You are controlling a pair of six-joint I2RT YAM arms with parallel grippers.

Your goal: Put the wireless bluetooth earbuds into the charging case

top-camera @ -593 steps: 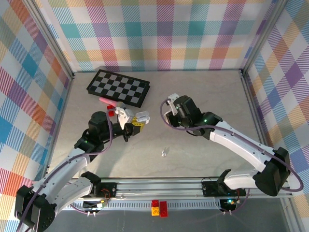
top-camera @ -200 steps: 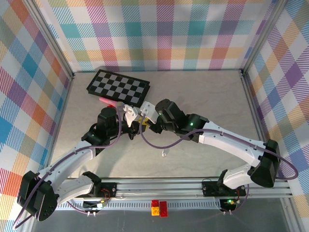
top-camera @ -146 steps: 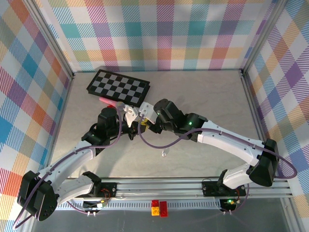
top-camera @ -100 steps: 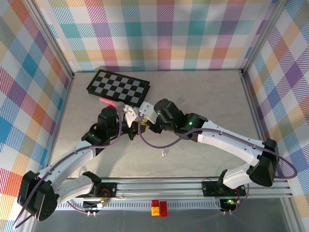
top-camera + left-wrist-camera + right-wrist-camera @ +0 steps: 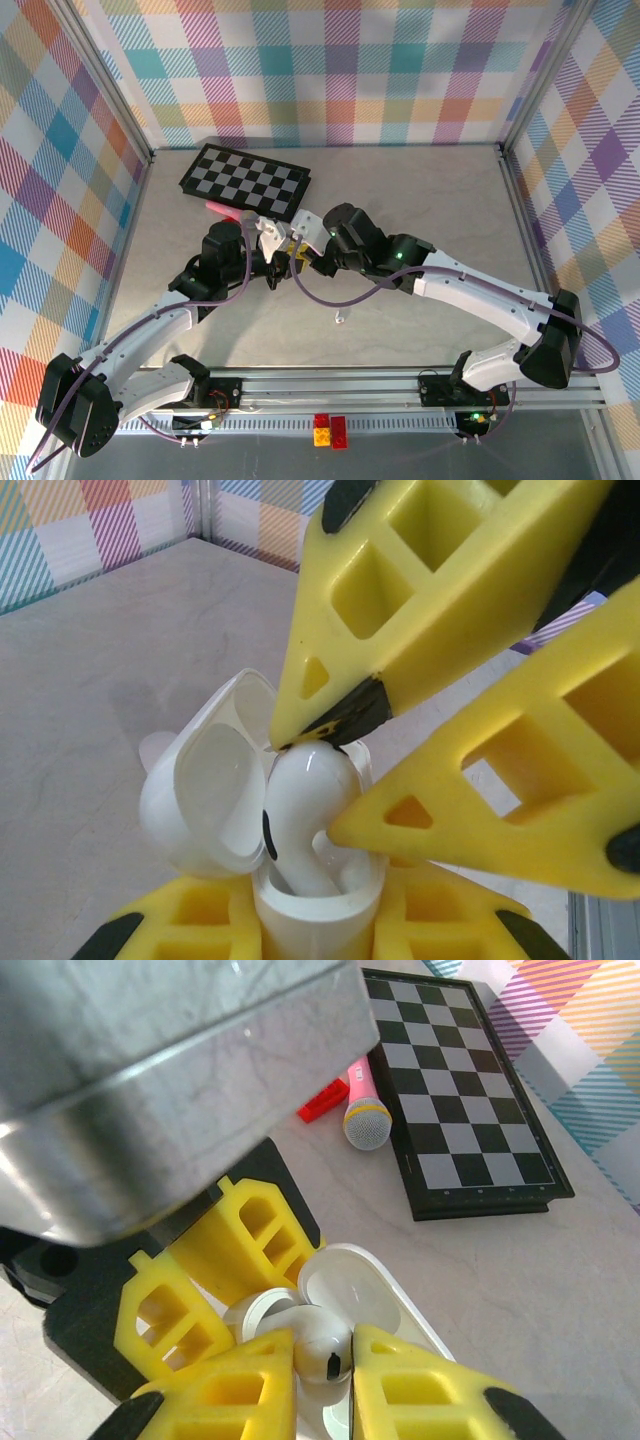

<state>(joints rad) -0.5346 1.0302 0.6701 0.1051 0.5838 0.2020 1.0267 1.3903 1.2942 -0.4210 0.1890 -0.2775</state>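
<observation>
My left gripper (image 5: 315, 935) is clamped on the glossy white pebble-shaped charging case (image 5: 310, 920) at the bottom centre of the left wrist view, one yellow finger on each side of its body. The case's hinged lid (image 5: 200, 800) is swung open toward the left of that frame. My right gripper (image 5: 315, 780) comes in from the upper right and is pinched shut on a small white plastic earbud (image 5: 305, 810). The earbud's long axis runs nearly top to bottom in that frame. Its rounded head is up between my fingertips, and its stem points down into the case's well. In the right wrist view the same earbud (image 5: 322, 1345) sits low in the frame between my right gripper's yellow fingers (image 5: 240, 1390), with the open lid (image 5: 350, 1285) just above it. From the top camera both grippers meet left of the frame's centre, left gripper (image 5: 272, 258) touching right gripper (image 5: 303, 250). A second tiny white earbud (image 5: 341, 319) lies loose on the grey table (image 5: 440, 210) below them. A black-and-grey chequered board (image 5: 245, 180) lies in the upper left, and a pink toy microphone (image 5: 358, 1100) rests just beside its edge.
</observation>
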